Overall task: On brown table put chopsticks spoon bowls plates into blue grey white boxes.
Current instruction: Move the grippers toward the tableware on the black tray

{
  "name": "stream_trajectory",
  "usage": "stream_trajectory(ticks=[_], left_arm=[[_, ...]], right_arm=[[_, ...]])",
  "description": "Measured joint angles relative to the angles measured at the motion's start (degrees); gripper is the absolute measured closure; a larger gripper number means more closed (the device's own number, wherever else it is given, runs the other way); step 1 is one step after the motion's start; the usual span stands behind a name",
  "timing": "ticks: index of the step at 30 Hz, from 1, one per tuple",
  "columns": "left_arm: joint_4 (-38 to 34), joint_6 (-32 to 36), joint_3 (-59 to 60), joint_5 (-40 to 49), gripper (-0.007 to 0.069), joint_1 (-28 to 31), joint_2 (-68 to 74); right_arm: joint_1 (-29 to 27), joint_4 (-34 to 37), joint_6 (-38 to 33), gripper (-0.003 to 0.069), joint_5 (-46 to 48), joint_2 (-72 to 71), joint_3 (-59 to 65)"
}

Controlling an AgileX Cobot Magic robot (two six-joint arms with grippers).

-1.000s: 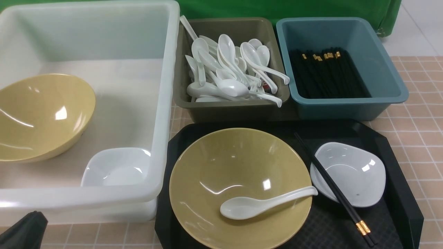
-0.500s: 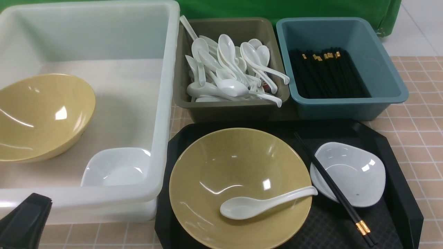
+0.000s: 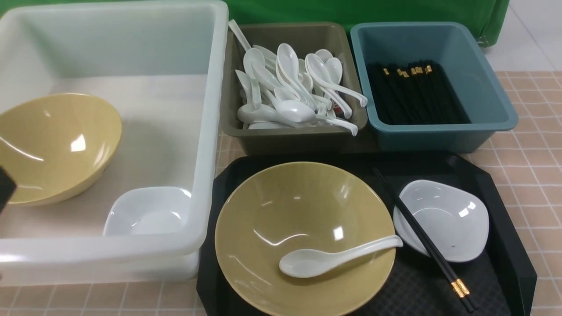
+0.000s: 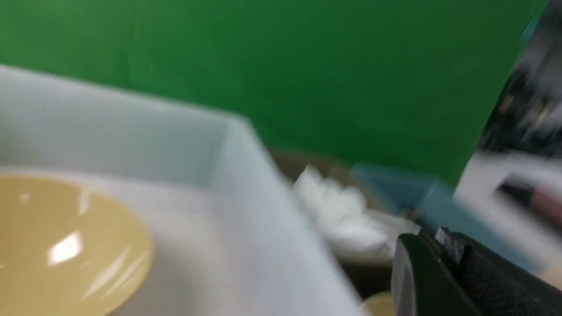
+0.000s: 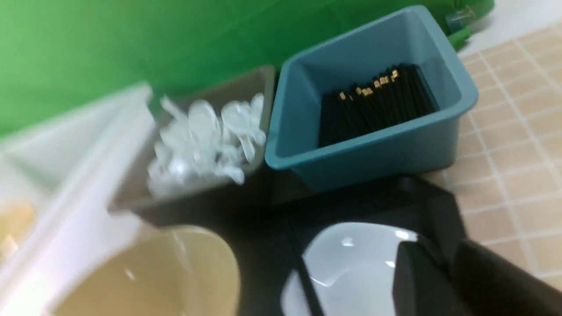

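Note:
On the black tray [image 3: 505, 206] stands a yellow bowl [image 3: 303, 206] with a white spoon [image 3: 325, 260] lying in it. To its right sits a white plate [image 3: 452, 219], and black chopsticks [image 3: 421, 239] lie across the plate's left rim. The big white box [image 3: 206, 131] holds another yellow bowl [image 3: 52, 147] and a white plate [image 3: 147, 213]. Spoons fill the grey box [image 3: 290, 140]; chopsticks lie in the blue box [image 3: 439, 136]. My left gripper [image 4: 443, 239], shut and empty, hangs over the white box's left side. My right gripper [image 5: 439, 254], fingers nearly together and empty, hovers short of the tray's plate [image 5: 351, 263], out of the front view.
The tiled brown table [image 3: 531, 145] shows to the right of the tray and along the front edge. A green cloth [image 3: 351, 11] hangs behind the boxes. The grey and blue boxes stand side by side right behind the tray.
The dark left gripper has risen from the bottom left corner up the left edge of the front view. The tableware and boxes have not moved.

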Motion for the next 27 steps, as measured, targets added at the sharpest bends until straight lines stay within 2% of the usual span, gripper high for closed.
stream_trajectory(ticks=[2, 4, 5, 6, 8, 9, 12, 14, 15, 16, 17, 20, 24, 26, 27], left_arm=[[10.8, -2.9, -6.2, 9.3, 0.0623, 0.0, 10.5], [16.0, -3.7, -10.8, 16.3, 0.0623, 0.0, 18.0], [16.9, -3.8, -11.3, 17.0, 0.0623, -0.1, 18.7], [19.7, -4.1, -14.2, 20.8, 0.0623, -0.7, 23.3], [21.8, -4.2, -17.7, 23.7, 0.0623, -3.3, 28.8], [22.1, -4.2, -18.3, 24.3, 0.0623, -4.0, 29.8], [23.1, -3.9, -22.8, 25.2, 0.0623, -13.2, 37.2], [23.4, -3.5, -24.1, 25.2, 0.0623, -16.8, 39.6], [23.6, -3.0, -25.3, 25.2, 0.0623, -20.3, 41.9], [23.9, -2.7, -27.0, 24.9, 0.0623, -24.6, 45.2], [23.9, -2.7, -27.0, 24.8, 0.0623, -24.6, 45.2], [24.1, -2.2, -30.9, 23.5, 0.0623, -31.6, 52.5], [24.1, -2.2, -34.1, 22.4, 0.0623, -35.2, 57.8], [24.1, -1.6, -35.1, 22.0, 0.0623, -36.0, 60.1], [24.1, -1.0, -35.4, 21.9, 0.0623, -36.2, 61.2]], right_arm=[[0.0, -0.1, -10.3, 0.0615, 7.8, 10.3, -9.1], [0.0, -0.2, -16.4, 0.0622, 14.7, 18.3, -15.8], [0.0, -0.2, -16.9, 0.0622, 15.4, 18.3, -15.8], [0.0, -0.3, -20.1, 0.0622, 20.4, 24.2, -20.6], [0.6, -0.5, -21.7, 0.0622, 24.1, 30.3, -25.0], [1.0, -0.5, -22.0, 0.0622, 25.0, 32.1, -26.1], [5.3, -1.3, -22.9, 0.0622, 26.9, 41.7, -30.4], [7.5, -2.3, -22.9, 0.0622, 27.1, 44.2, -31.1], [10.1, -4.1, -22.6, 0.0621, 27.1, 47.8, -32.0], [12.7, -6.4, -21.5, 0.062, 27.0, 51.5, -32.6], [13.0, -6.8, -21.1, 0.062, 26.9, 52.0, -32.7], [17.3, -11.6, -16.8, 0.0606, 25.8, 61.3, -34.9], [18.8, -12.9, -15.2, 0.0538, 23.7, 69.7, -37.8], [18.8, -12.9, -14.5, 0.0461, 22.3, 73.9, -39.5], [18.8, -12.9, -13.8, 0.0389, 21.3, 76.5, -40.4]])
